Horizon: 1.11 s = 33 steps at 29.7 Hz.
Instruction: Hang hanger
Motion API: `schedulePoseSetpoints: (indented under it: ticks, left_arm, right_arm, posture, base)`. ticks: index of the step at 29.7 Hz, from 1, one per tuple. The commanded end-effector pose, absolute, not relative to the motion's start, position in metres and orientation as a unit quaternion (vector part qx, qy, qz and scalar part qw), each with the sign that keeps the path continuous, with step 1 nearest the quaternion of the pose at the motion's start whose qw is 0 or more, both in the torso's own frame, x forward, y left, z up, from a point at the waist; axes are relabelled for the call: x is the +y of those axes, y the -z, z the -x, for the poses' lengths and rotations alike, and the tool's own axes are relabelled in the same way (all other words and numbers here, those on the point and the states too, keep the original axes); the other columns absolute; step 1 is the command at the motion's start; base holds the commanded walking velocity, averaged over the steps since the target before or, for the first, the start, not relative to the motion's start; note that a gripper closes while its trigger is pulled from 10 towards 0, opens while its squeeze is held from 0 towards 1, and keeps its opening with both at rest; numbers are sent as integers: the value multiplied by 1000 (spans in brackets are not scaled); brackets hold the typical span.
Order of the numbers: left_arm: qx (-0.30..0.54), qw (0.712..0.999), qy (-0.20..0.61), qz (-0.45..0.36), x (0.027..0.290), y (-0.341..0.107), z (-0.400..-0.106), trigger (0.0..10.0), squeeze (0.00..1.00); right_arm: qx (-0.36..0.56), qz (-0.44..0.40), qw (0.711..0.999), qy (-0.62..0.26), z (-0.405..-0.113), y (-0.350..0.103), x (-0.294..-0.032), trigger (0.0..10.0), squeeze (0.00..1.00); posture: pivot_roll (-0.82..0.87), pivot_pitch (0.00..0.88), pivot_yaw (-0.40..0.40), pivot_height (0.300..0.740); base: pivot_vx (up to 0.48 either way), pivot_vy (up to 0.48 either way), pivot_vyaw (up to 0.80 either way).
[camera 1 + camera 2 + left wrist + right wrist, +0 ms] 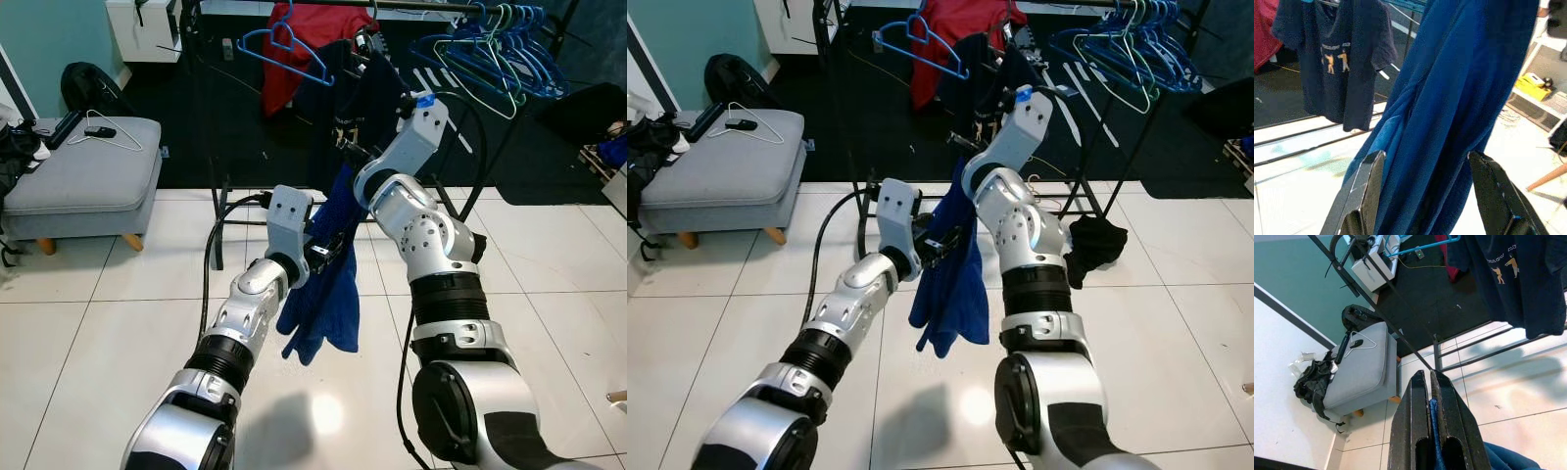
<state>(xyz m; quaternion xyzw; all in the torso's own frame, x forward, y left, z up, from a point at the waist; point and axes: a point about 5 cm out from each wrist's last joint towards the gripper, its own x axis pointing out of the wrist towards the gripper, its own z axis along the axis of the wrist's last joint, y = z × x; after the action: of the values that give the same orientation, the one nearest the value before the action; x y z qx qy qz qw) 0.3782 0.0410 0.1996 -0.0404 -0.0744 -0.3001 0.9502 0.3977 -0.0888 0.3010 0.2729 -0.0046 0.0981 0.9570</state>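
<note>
The blue garment (328, 284) hangs in front of you, between the two arms and above the white tiled floor (98, 333); I cannot see a hanger inside it. Your right pincer (1430, 382) is raised near the clothes rack (206, 117) and its two fingers are closed on a fold of the blue cloth, which shows between them in the right wrist view. Your left pincer (1425, 161) is lower, at the side of the garment, with the fingers (1369, 186) apart and the cloth hanging between them, not pressed. On the rack behind you can see a red garment (304, 39), a dark T-shirt with a small print (1334, 54), one blue hanger (284, 44) alone and a group of blue hangers (500, 49) more to the right. On your left stands a grey stool (83, 176) with a white hanger (118, 137) lying on its cushion
</note>
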Motion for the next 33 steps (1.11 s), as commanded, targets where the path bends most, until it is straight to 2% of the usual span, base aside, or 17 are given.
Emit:
schedulePoseSetpoints:
  ticks: [1, 28, 33]
  left_arm:
    - [-68, 948, 307, 53, 39, -195, -375, 10000, 0]
    - [-68, 941, 325, 65, 12, -198, -366, 10000, 0]
    - [-80, 924, 363, 89, 4, -203, -360, 10000, 0]
  right_arm:
    - [-3, -267, 958, -101, -398, -301, -88, 0, 0]
    - [-2, -266, 959, -103, -397, -300, -86, 0, 0]
    - [-3, -265, 959, -103, -397, -300, -86, 0, 0]
  posture:
    - [-121, 192, -64, 740]
    - [-120, 172, -66, 740]
    - [-120, 171, -66, 740]
  base:
    - [0, 0, 0]
    - [0, 0, 0]
    - [0, 0, 0]
